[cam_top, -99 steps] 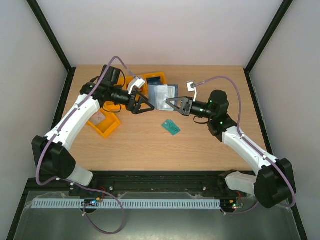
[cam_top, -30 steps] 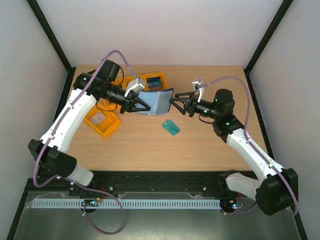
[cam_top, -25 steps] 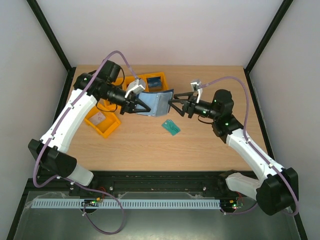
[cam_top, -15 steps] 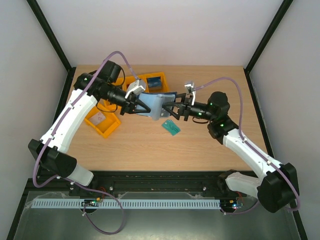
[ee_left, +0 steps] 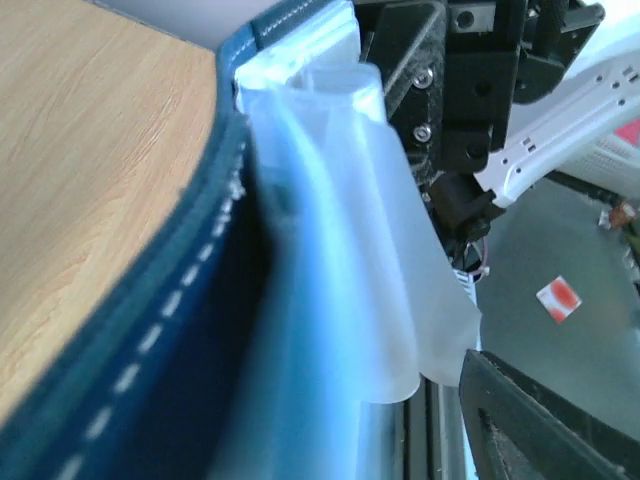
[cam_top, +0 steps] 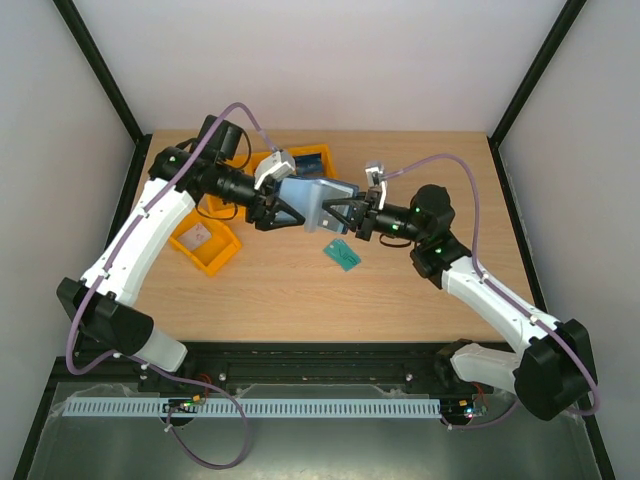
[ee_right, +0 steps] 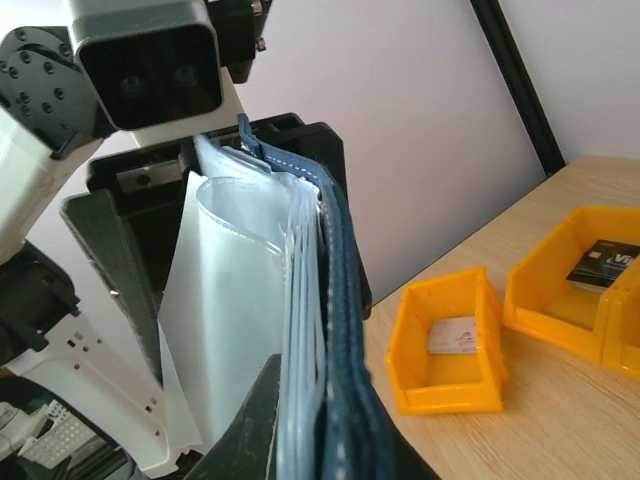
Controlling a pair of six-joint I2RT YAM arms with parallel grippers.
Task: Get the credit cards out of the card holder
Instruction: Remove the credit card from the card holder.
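Two black grippers are meeting above the pale wooden table [cam_top: 300, 300], toward its far side. The right gripper is clamping the dark navy stitched card holder [cam_top: 312, 198], holding it raised and open. The left gripper is straddling its clear plastic sleeves [ee_right: 240, 300]; whether it is pinching them is unclear. Probably a card is being sought. Next comes gripping one card's edge. Orange plastic bins [cam_top: 205, 243] are crowding the far left, leaving room nearer.

Lab test cell, white walls [cam_top: 320, 60], black frame [cam_top: 100, 70]
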